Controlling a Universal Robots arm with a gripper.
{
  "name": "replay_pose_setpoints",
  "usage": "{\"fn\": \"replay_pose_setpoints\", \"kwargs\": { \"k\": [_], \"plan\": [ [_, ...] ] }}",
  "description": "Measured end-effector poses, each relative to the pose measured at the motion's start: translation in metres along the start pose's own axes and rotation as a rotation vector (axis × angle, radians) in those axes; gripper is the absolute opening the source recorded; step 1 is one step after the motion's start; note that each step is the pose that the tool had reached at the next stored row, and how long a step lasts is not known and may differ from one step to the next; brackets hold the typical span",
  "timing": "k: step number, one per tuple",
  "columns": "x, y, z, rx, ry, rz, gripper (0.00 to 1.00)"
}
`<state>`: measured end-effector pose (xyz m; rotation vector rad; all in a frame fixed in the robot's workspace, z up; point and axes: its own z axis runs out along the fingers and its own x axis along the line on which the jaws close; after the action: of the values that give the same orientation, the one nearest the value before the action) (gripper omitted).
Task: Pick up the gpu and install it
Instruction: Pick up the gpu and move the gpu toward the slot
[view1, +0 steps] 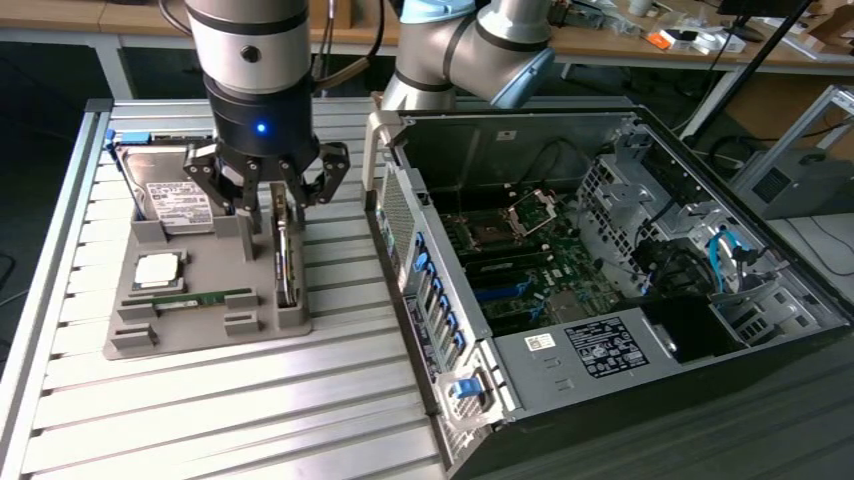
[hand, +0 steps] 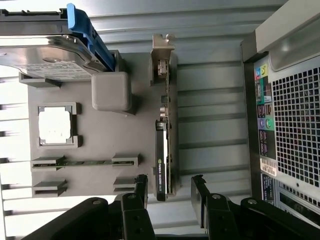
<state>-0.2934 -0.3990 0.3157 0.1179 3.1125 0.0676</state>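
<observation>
- Table (view1: 200, 430): a slatted metal surface carrying everything in the scene.
- Tray (view1: 200, 338): a grey moulded holder at the exterior view's left, with several shaped recesses. It also appears in the wrist view (hand: 120, 140).
- Hard drive (view1: 167, 195): silver with a white label, seated at the far corner of the tray on a blue carrier (hand: 87, 35).
- Processor chip (view1: 158, 268): a square silver part lying flat in its recess, nearer the camera than the hard drive.
- RAM stick (view1: 200, 298): a narrow green strip lying in a slot, just in front of the chip.
- Gpu (view1: 284, 265): it stands on edge in the long slot on the tray's side nearest the case. In the wrist view (hand: 165, 145) its silver bracket lies at the end away from the gripper.
- Gripper (view1: 280, 200): it hangs directly over the gpu. In the wrist view (hand: 170, 184) the black fingers (hand: 141, 187) are spread apart, one on each side of the card's end, with a gap visible on both sides; nothing is clamped.
- Computer case (view1: 601, 270): it lies open at the exterior view's right, with the green motherboard (view1: 534, 275) exposed inside.
</observation>
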Motion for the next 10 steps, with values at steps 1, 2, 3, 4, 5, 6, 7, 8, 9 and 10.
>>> {"fn": "replay_pose_setpoints", "kwargs": {
  "k": [1,2,3,4,5,6,7,8,9,10],
  "plan": [
    [0.0001,0.0000,0.0005,0.0000,0.0000,0.000,0.48],
    [0.0001,0.0000,0.0010,0.0000,0.0000,0.000,0.48],
    [0.0003,-0.0001,0.0016,0.0000,0.0000,0.000,0.48],
    [0.0004,-0.0001,0.0020,0.0000,0.0000,0.000,0.48],
    [0.0004,-0.0001,0.0023,0.0000,0.0000,0.000,0.48],
    [0.0007,-0.0002,0.0027,0.0000,0.0000,0.000,0.48],
    [0.0008,-0.0002,0.0029,0.0001,0.0000,0.000,0.48],
    [0.0010,-0.0002,0.0032,0.0000,0.0000,0.000,0.48],
    [0.0012,-0.0002,0.0035,0.0000,0.0000,0.000,0.48],
    [0.0014,-0.0003,0.0039,0.0000,0.0000,0.000,0.48]
  ]
}}
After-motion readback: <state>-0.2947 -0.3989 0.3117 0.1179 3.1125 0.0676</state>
